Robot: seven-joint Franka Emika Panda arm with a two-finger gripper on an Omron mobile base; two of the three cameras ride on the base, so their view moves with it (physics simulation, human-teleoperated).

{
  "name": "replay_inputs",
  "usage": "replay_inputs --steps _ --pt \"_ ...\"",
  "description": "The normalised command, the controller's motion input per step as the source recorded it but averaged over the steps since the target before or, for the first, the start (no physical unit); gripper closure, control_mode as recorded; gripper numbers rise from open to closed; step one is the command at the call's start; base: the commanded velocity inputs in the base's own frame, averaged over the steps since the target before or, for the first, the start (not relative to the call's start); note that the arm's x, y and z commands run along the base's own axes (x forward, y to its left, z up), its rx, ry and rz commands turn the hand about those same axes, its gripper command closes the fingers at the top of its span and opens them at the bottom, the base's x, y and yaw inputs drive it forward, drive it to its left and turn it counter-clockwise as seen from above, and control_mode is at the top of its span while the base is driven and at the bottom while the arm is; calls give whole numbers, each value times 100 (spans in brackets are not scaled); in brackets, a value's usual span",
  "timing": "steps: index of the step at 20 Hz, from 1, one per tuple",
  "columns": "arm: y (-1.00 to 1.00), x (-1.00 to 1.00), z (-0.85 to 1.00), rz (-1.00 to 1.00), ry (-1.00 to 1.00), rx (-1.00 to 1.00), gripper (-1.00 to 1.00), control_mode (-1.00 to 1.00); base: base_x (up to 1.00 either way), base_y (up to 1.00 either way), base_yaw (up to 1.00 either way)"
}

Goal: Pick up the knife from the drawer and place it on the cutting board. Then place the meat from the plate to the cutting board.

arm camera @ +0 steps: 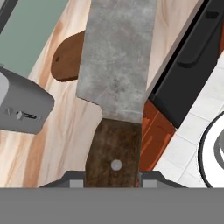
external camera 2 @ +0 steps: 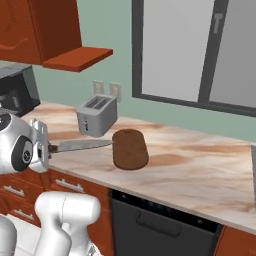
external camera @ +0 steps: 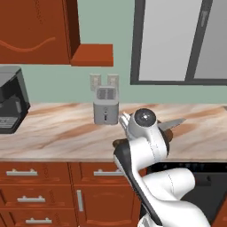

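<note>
The end effector (external camera 2: pixel 48 148) is clamped on the knife (external camera 2: pixel 82 145) by its dark handle, blade held level and aimed at the cutting board (external camera 2: pixel 129 148), likely so it can go down flat there. The tip hangs near the board's toaster-side end, above the worktop (external camera 2: pixel 200 170). The fingertips are visible on either side of the handle; plate, meat and drawer can't be made out.

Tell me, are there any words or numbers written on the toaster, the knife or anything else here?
None: no word, number or brand can be read in these pictures.
toaster: a small slider control on its front, no lettering.
knife, held in the gripper: a plain rivet on the handle, no stamp.
cutting board: bare wood.
coffee machine: dark panels, too blurred to show any text.
</note>
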Motion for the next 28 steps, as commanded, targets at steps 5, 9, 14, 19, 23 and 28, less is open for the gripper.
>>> replay_inputs --steps 5,9,14,19,23,28 --pt "0 0 0 0 0 0 100 100 10 -52 0" --pt "0 0 0 0 0 0 100 100 32 -45 0" --pt "0 0 0 0 0 0 100 100 81 -43 0" --pt "0 0 0 0 0 0 100 100 77 -50 0" --pt "0 0 0 0 0 0 100 100 30 -60 6" --pt "0 0 0 0 0 0 100 100 23 -43 9"
